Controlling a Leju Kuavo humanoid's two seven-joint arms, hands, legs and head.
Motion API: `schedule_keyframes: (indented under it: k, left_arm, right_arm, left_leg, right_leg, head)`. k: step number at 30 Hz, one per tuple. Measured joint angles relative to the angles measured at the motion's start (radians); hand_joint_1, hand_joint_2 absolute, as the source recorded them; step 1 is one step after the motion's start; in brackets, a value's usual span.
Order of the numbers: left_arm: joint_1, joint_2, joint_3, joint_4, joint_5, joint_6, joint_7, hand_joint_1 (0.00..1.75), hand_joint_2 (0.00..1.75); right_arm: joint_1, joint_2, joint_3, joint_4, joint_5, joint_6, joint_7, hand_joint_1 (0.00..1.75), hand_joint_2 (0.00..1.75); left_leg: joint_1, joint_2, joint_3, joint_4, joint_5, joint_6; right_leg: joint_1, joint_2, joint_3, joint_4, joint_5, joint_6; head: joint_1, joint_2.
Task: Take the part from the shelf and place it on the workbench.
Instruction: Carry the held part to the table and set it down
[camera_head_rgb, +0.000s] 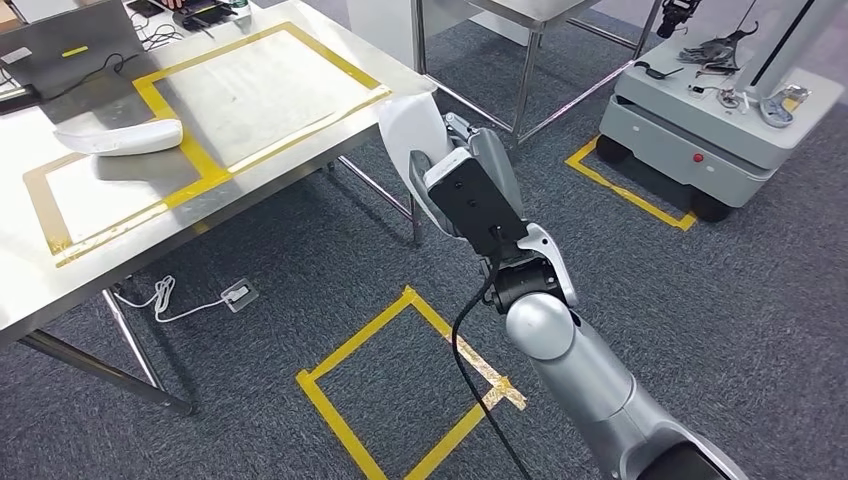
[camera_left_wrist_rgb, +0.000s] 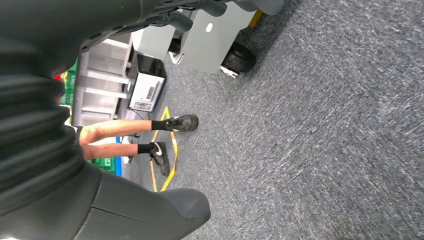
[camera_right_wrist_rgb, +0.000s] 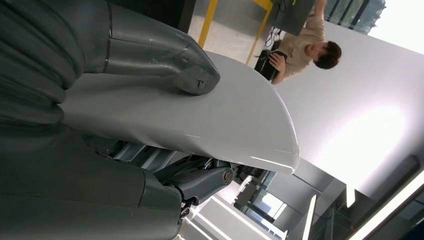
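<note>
While a white moulded part lies on the steel worktop, the right hand holds a second white part just off the worktop's corner.
Left hand: grey thumb over grey carpet, a person's legs beyond, grasp impossible to judge. Right hand's thumb presses the glossy panel, dark fingers beneath.

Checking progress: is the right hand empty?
No, the right hand grips a white part, thumb pressed on its top.

workbench edge near right robot hand, white part occupying left taped frame
</note>
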Motion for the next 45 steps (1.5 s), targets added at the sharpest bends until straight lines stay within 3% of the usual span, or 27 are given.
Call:
schedule_keyframes:
  k: [1,2,4,6,9,11,14,15,16,17,19,20,22,25,26,27,29,30,31,32,34,36,39,41,43,45]
  left_arm:
    - [0.001,0.000,0.000,0.000,0.000,0.000,0.000,0.00,1.75]
    - [0.001,0.000,0.000,0.000,0.000,-0.001,0.000,0.00,1.75]
    - [0.001,0.001,0.000,0.000,-0.002,-0.001,0.000,0.00,1.75]
    - [-0.001,0.001,0.000,0.000,-0.004,-0.001,0.000,0.00,1.75]
    - [-0.002,0.001,0.000,0.000,-0.004,-0.001,0.001,0.00,1.75]
    - [-0.002,0.000,0.000,0.000,-0.005,-0.002,0.000,0.00,1.75]
    - [-0.003,0.000,0.000,0.000,-0.005,-0.002,0.000,0.00,1.75]
    - [-0.002,0.000,0.000,0.000,-0.005,-0.002,0.000,0.00,1.75]
    - [-0.002,0.000,0.000,0.000,-0.005,-0.003,0.000,0.00,1.75]
    - [-0.002,-0.001,0.000,0.000,-0.005,-0.003,0.001,0.00,1.75]
    - [-0.002,-0.002,0.000,0.000,-0.005,-0.003,0.001,0.00,1.75]
    - [-0.002,-0.003,0.000,0.000,-0.005,-0.003,0.001,0.00,1.75]
    - [-0.003,-0.003,0.000,0.000,-0.005,-0.003,0.002,0.00,1.75]
    - [-0.003,-0.002,0.000,-0.001,-0.005,-0.003,0.003,0.00,1.75]
    - [-0.004,-0.003,0.000,-0.001,-0.005,-0.003,0.003,0.00,1.75]
    - [-0.004,-0.003,0.000,-0.001,-0.005,-0.003,0.003,0.00,1.75]
    - [-0.002,-0.004,-0.001,0.000,-0.005,-0.003,0.003,0.00,1.75]
    - [0.000,-0.004,-0.001,0.000,-0.005,-0.003,0.004,0.00,1.75]
    - [0.002,-0.004,-0.001,0.000,-0.005,-0.003,0.004,0.00,1.75]
    - [0.003,-0.003,-0.001,0.000,-0.005,-0.003,0.004,0.00,1.75]
    - [0.005,-0.003,0.000,0.000,-0.004,-0.004,0.004,0.00,1.75]
    - [0.005,-0.002,0.000,0.000,-0.003,-0.004,0.003,0.00,1.75]
    - [0.006,-0.002,0.000,0.001,-0.002,-0.004,0.004,0.00,1.75]
    - [0.006,-0.002,0.000,0.000,-0.002,-0.004,0.003,0.00,1.75]
    - [0.005,-0.002,0.001,0.000,-0.002,-0.004,0.003,0.00,1.75]
    - [0.006,-0.001,0.001,0.000,-0.002,-0.003,0.003,0.00,1.75]
  right_arm:
    - [0.000,0.000,0.000,0.000,0.000,0.000,0.000,1.75,1.75]
    - [0.000,0.000,0.000,0.000,0.000,0.000,0.000,1.75,1.75]
    - [0.000,0.000,0.000,0.000,0.000,0.000,0.000,1.75,1.75]
    - [-0.002,0.000,0.000,0.000,0.000,0.000,0.000,1.75,1.75]
    - [-0.003,0.000,-0.002,0.000,0.000,0.001,0.001,1.75,1.75]
    - [-0.005,0.000,-0.005,-0.001,0.000,0.001,0.000,1.75,1.75]
    - [-0.002,0.000,-0.007,-0.001,0.000,0.001,0.000,1.75,1.75]
    - [0.001,-0.001,-0.007,-0.001,0.000,0.001,0.000,1.75,1.75]
    - [0.003,-0.001,-0.007,-0.001,0.000,0.001,0.001,1.75,1.75]
    - [0.004,-0.001,-0.007,-0.001,0.001,0.001,0.001,1.75,1.75]
    - [0.004,-0.002,-0.007,-0.001,0.002,0.001,0.001,1.75,1.75]
    - [0.003,-0.001,-0.007,-0.001,0.003,0.001,0.001,1.75,1.75]
    - [0.004,-0.002,-0.007,-0.001,0.005,0.000,0.002,1.75,1.75]
    - [0.005,-0.002,-0.009,-0.002,0.008,-0.002,0.002,1.75,1.75]
    - [0.005,-0.002,-0.010,-0.003,0.009,-0.003,0.002,1.75,1.75]
    - [0.005,-0.001,-0.011,-0.004,0.009,-0.003,0.002,1.75,1.75]
    - [0.007,-0.001,-0.012,-0.004,0.009,-0.003,0.002,1.75,1.75]
    - [0.009,-0.001,-0.012,-0.004,0.009,-0.003,0.002,1.75,1.75]
    - [0.011,-0.001,-0.012,-0.004,0.009,-0.003,0.002,1.75,1.75]
    - [0.012,-0.001,-0.012,-0.004,0.009,-0.003,0.002,1.75,1.75]
    - [0.012,-0.001,-0.012,-0.004,0.009,-0.002,0.002,1.75,1.75]
    - [0.011,0.000,-0.012,-0.004,0.009,-0.001,0.002,1.75,1.75]
    - [0.010,0.000,-0.012,-0.004,0.009,0.000,0.002,1.75,1.75]
    - [0.008,0.000,-0.012,-0.004,0.009,0.000,0.002,1.75,1.75]
    - [0.006,0.000,-0.012,-0.004,0.009,0.000,0.002,1.75,1.75]
    - [0.008,0.000,-0.012,-0.004,0.009,0.000,0.002,1.75,1.75]
  left_leg:
    - [0.000,-0.001,-0.012,-0.001,0.022,0.002]
    - [0.000,-0.001,-0.006,-0.038,0.060,0.005]
    - [-0.003,-0.004,0.037,-0.162,0.139,0.013]
    - [-0.007,-0.006,0.071,-0.242,0.160,0.020]
    - [-0.008,-0.007,0.083,-0.259,0.149,0.032]
    - [-0.003,-0.007,0.094,-0.267,0.146,0.044]
    - [-0.002,-0.006,0.108,-0.269,0.135,0.056]
    - [-0.002,-0.006,0.112,-0.268,0.130,0.057]
    - [-0.003,-0.006,0.117,-0.267,0.125,0.056]
    - [-0.003,-0.007,0.123,-0.266,0.119,0.055]
    - [-0.004,-0.007,0.137,-0.264,0.105,0.049]
    - [-0.005,-0.008,0.143,-0.262,0.099,0.045]
    - [-0.008,-0.008,0.148,-0.263,0.090,0.033]
    - [-0.008,-0.006,0.152,-0.264,0.079,0.017]
    - [-0.008,-0.006,0.140,-0.239,0.066,0.012]
    - [-0.007,-0.006,0.116,-0.192,0.046,0.008]
    - [-0.006,-0.007,0.036,-0.051,-0.001,0.002]
    - [-0.006,-0.007,-0.003,0.004,-0.009,0.000]
    - [-0.005,-0.007,-0.026,0.026,0.004,-0.001]
    - [-0.005,-0.006,-0.029,0.007,0.036,-0.001]
    - [-0.004,-0.006,0.013,-0.122,0.129,0.002]
    - [-0.006,-0.007,0.061,-0.231,0.169,0.011]
    - [-0.009,-0.009,0.078,-0.255,0.156,0.037]
    - [-0.008,-0.010,0.089,-0.259,0.149,0.053]
    - [-0.008,-0.011,0.100,-0.260,0.141,0.064]
    - [-0.011,-0.012,0.108,-0.259,0.131,0.069]
  right_leg:
    - [0.001,0.003,0.005,0.001,-0.005,0.000]
    - [0.002,0.006,0.011,0.002,-0.010,0.001]
    - [0.004,0.009,0.025,0.003,-0.022,0.007]
    - [0.006,0.012,0.029,0.004,-0.028,0.017]
    - [0.005,0.012,0.030,0.001,-0.032,0.034]
    - [0.005,0.008,0.011,0.044,-0.054,0.044]
    - [0.003,0.002,-0.097,0.231,-0.118,0.052]
    - [0.003,0.001,-0.130,0.276,-0.123,0.053]
    - [0.003,0.000,-0.146,0.285,-0.108,0.053]
    - [0.003,0.000,-0.139,0.252,-0.075,0.052]
    - [0.004,-0.004,-0.081,0.113,0.004,0.045]
    - [0.006,-0.005,-0.052,0.053,0.025,0.041]
    - [0.011,-0.006,-0.026,0.004,0.027,0.033]
    - [0.008,-0.003,-0.015,-0.008,0.021,0.018]
    - [0.005,-0.003,-0.008,-0.013,0.020,0.012]
    - [0.003,-0.003,-0.001,-0.017,0.017,0.007]
    - [0.004,-0.004,0.010,-0.018,0.007,0.000]
    - [0.004,-0.003,0.016,-0.018,0.001,0.000]
    - [0.004,-0.001,0.024,-0.017,-0.006,0.000]
    - [0.003,0.001,0.033,-0.017,-0.013,0.002]
    - [0.001,0.003,0.056,-0.015,-0.032,0.010]
    - [0.004,0.006,0.070,-0.012,-0.048,0.021]
    - [0.006,0.008,0.073,-0.006,-0.052,0.039]
    - [0.004,0.003,0.059,0.030,-0.063,0.049]
    - [0.003,-0.002,-0.002,0.136,-0.103,0.056]
    - [0.003,-0.003,-0.089,0.262,-0.143,0.058]
  head:
    - [0.000,0.000]
    - [0.000,0.000]
    - [-0.001,0.000]
    - [-0.002,0.000]
    - [-0.004,0.000]
    - [-0.003,0.000]
    - [-0.001,0.000]
    - [-0.002,0.000]
    - [-0.001,0.000]
    - [-0.001,0.000]
    - [-0.001,0.000]
    - [-0.002,0.000]
    - [-0.003,0.000]
    - [-0.004,0.000]
    - [-0.006,0.000]
    - [-0.007,0.000]
    - [-0.008,0.000]
    - [-0.008,0.000]
    - [-0.008,0.000]
    - [-0.009,0.000]
    - [-0.009,0.000]
    - [-0.011,0.000]
    - [-0.011,0.000]
    - [-0.009,0.000]
    - [-0.008,0.000]
    - [-0.008,0.000]
